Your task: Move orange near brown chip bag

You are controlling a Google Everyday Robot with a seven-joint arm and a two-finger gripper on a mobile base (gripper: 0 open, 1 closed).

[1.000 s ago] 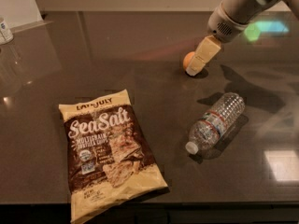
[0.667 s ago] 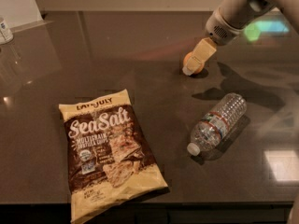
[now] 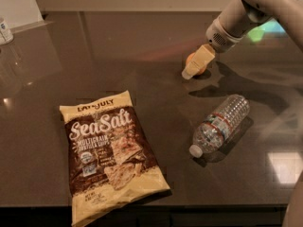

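while the arm slants down from upper right, its gripper [image 3: 191, 70] overlaps the orange [image 3: 191, 59]; not holding it.

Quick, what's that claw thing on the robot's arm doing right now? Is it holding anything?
End effector: down at the orange, partly covering it; whether it is open or closed cannot be told, but it is not gripping anything.

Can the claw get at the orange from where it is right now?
Probably yes. The claw sits right at the orange, partly covering it, with nothing between them. The water bottle lies apart, nearer the camera, out of the way.
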